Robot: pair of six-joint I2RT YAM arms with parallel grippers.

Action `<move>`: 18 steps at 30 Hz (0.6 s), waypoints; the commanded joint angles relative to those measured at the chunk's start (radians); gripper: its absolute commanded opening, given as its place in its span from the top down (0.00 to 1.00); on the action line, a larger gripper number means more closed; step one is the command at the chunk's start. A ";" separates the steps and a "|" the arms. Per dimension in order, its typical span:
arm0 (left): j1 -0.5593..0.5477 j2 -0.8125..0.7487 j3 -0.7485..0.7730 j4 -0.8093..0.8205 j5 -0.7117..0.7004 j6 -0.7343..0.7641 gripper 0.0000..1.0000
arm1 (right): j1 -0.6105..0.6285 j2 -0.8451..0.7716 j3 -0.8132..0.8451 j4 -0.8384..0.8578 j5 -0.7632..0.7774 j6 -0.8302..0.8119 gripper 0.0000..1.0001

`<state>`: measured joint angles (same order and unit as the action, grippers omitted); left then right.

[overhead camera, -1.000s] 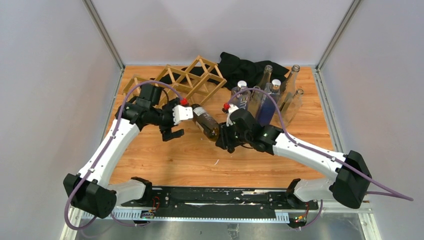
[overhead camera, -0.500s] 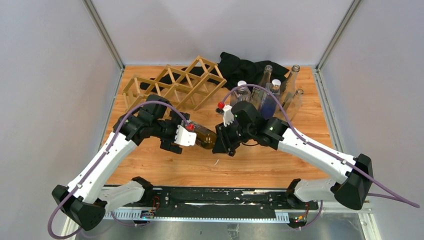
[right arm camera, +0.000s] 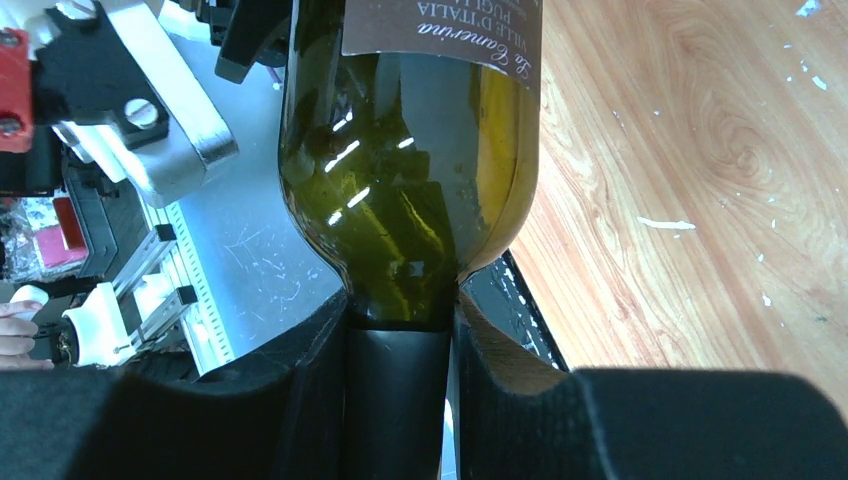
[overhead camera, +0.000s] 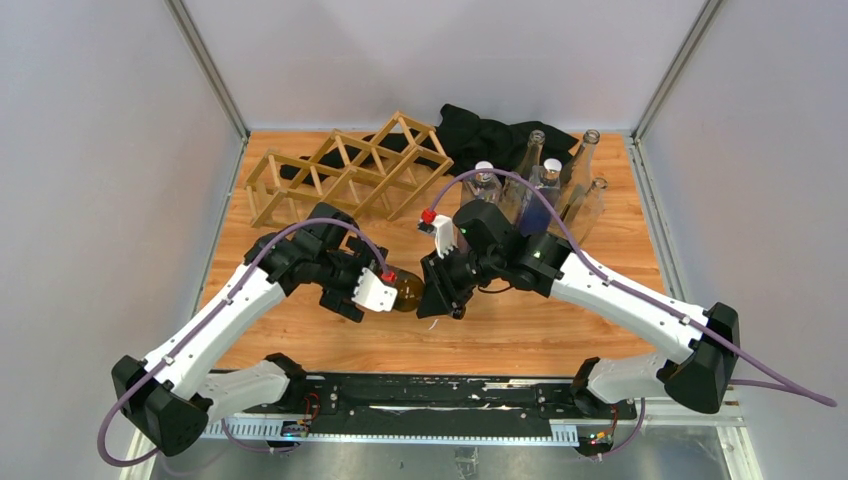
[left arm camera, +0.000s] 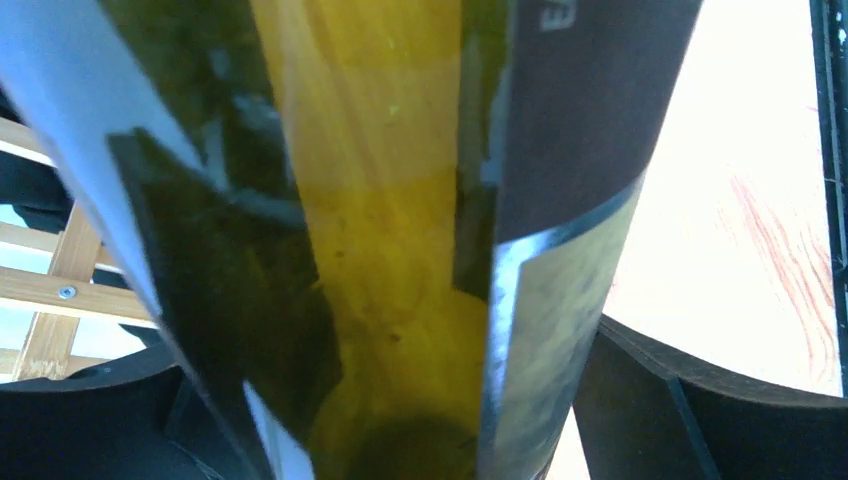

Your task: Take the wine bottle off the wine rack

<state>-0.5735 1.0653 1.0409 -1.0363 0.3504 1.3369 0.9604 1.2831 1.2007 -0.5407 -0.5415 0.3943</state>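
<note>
The dark green wine bottle (overhead camera: 406, 290) hangs above the wooden table between my two grippers, away from the light wood lattice wine rack (overhead camera: 350, 170) at the back left. My left gripper (overhead camera: 383, 292) is still open around the bottle's body, which fills the left wrist view (left arm camera: 400, 250); a slat of the rack (left arm camera: 50, 290) shows at the left edge there. My right gripper (overhead camera: 432, 290) is shut on the bottle's black-capped neck (right arm camera: 398, 400), with the shoulder and label (right arm camera: 420, 200) above the fingers (right arm camera: 300, 400).
A black cloth (overhead camera: 490, 135) lies at the back behind the rack's right end. Several clear and blue bottles (overhead camera: 540, 190) stand at the back right. The black rail (overhead camera: 430, 395) with the arm bases runs along the near edge.
The bottle has moved from beside the rack toward the near side of the table. My left gripper came from next to the bottle around its body. My right gripper kept hold of the neck.
</note>
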 commanded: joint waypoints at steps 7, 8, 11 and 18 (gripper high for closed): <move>-0.015 -0.050 -0.017 0.085 -0.012 -0.012 0.67 | 0.014 -0.003 0.054 0.083 -0.006 -0.017 0.70; -0.015 -0.065 -0.028 0.100 0.000 -0.014 0.80 | 0.014 -0.006 0.050 0.083 0.002 -0.017 0.64; -0.015 -0.136 -0.081 0.157 0.035 -0.020 1.00 | 0.012 -0.024 0.028 0.084 0.028 -0.005 0.43; -0.015 -0.207 -0.138 0.318 0.050 -0.239 1.00 | 0.002 -0.118 0.022 0.088 0.132 0.021 0.17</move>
<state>-0.5800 0.8898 0.8936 -0.8978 0.3477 1.2552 0.9623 1.2522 1.2045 -0.4831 -0.4969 0.4015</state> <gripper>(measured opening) 0.796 0.783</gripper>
